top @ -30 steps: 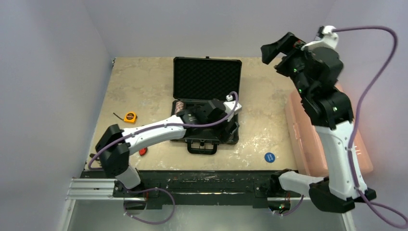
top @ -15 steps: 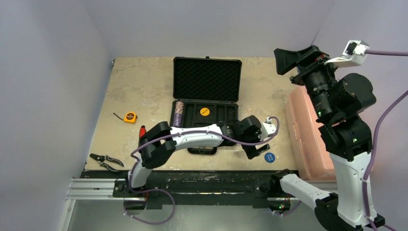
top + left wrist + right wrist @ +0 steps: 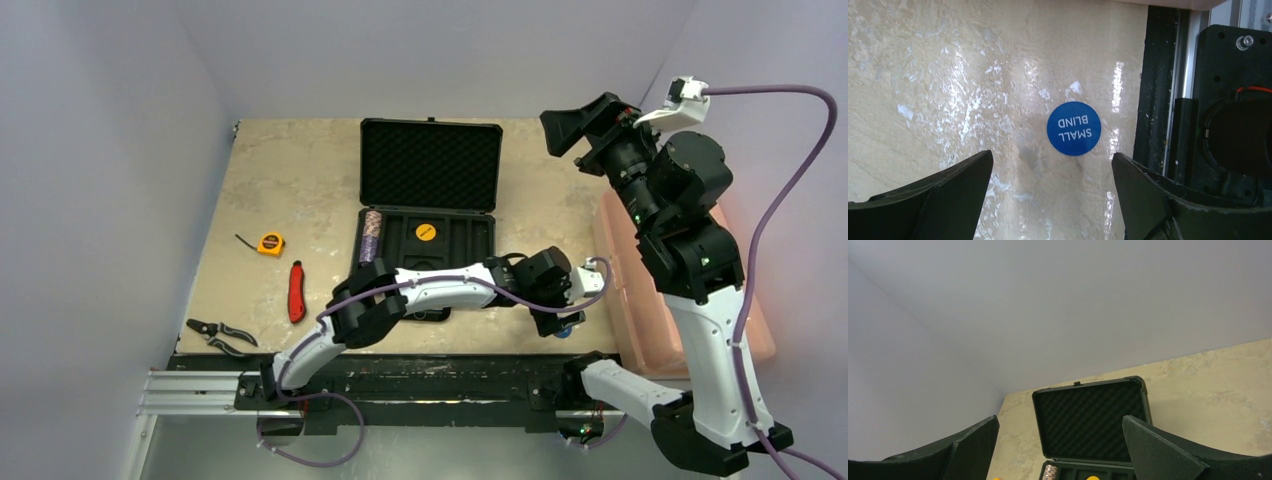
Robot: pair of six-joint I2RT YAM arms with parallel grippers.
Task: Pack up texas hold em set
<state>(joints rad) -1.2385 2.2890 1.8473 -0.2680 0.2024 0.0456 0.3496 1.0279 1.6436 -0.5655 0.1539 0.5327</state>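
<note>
**L gripper** (image 3: pixel 558 318) (image 3: pixel 1050 156): jaws are seen spread wide, w/ nothing held and nothing touched by the fingers (image 3: pixel 948 195). It is hung low over the table (image 3: pixel 290 180) near the front-right edge, pointed down.

In the L wrist view the blue disc (image 3: pixel 1073 128), marked "SMALL BLIND", is seen flat on the table. It is framed btwn the two fingertips but lies ahead of them, nearer the right-hand finger in that picture. No contact w/ either finger is shown. In the top view the disc is almost wholly covered by the gripper.

**R gripper** (image 3: pixel 577 127) (image 3: pixel 1060 418): jaws are likewise spread wide and empty. It is held high over the far-right corner, well apart from every item, and is aimed toward the briefcase (image 3: pixel 430 165) (image 3: pixel 1093 412).

**Briefcase:** it is laid open at mid-table, lid stood up on the far side w/ egg-crate foam showing and the moulded tray toward the arms. A yellow disc (image 3: pixel 426 232) is seen in a middle pocket of the tray. A chip stack (image 3: pixel 372 236) is laid in the left-hand slot. The case is found left of and beyond the L gripper, near but apart. Its front edge is crossed by the L forearm.

**Other items:**
- Red-handled knife (image 3: pixel 296 292), tape measure (image 3: pixel 270 243) and pliers (image 3: pixel 222 335) are on the table's left part.
- Pink bin (image 3: pixel 640 300) is at the right edge, near the L gripper.
</note>
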